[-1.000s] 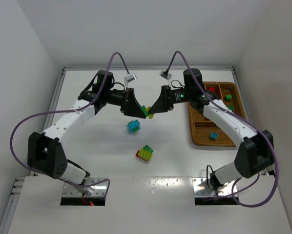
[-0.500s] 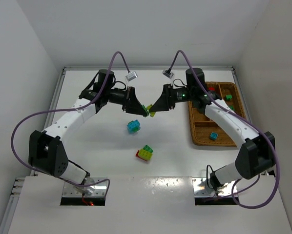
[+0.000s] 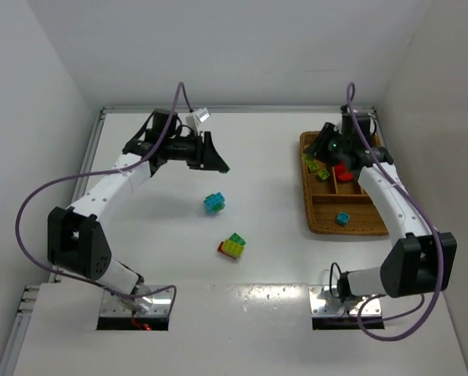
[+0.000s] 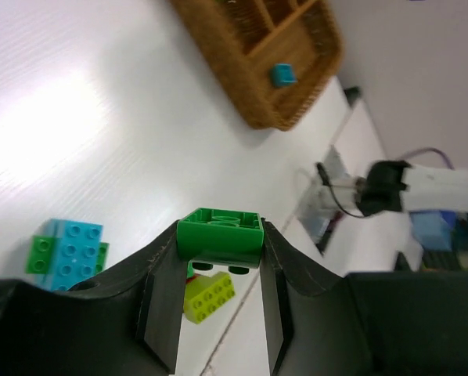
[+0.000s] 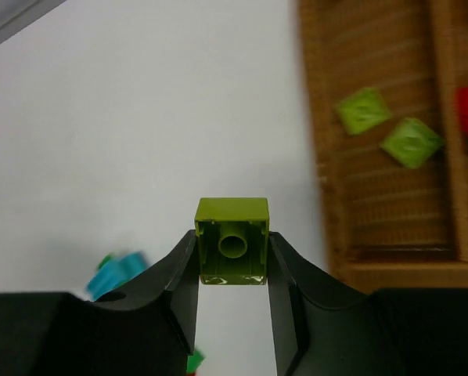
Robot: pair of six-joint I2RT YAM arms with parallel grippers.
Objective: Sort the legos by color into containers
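A rectangular tray (image 3: 325,225) of brown woven wicker, split by dividers into long narrow compartments, is seen on the smooth white table (image 3: 156,258). A glossy green brick (image 4: 220,231), square and with its hollow side turned to the camera, is clamped between the black fingertips of the left gripper (image 4: 220,258), in the air well left of the tray. A yellow-green brick (image 5: 232,235), its round underside tube visible, is pinched at the tips of the right gripper (image 5: 234,254), at the tray's left edge near the far end. Two loose yellow-green pieces (image 5: 362,110) are seen in the leftmost compartment, and a cyan brick (image 3: 342,218) at the tray's near end. A cyan-and-green stack (image 3: 214,203) and a three-colour stack (image 3: 232,246) are seen on the table, left of the tray.
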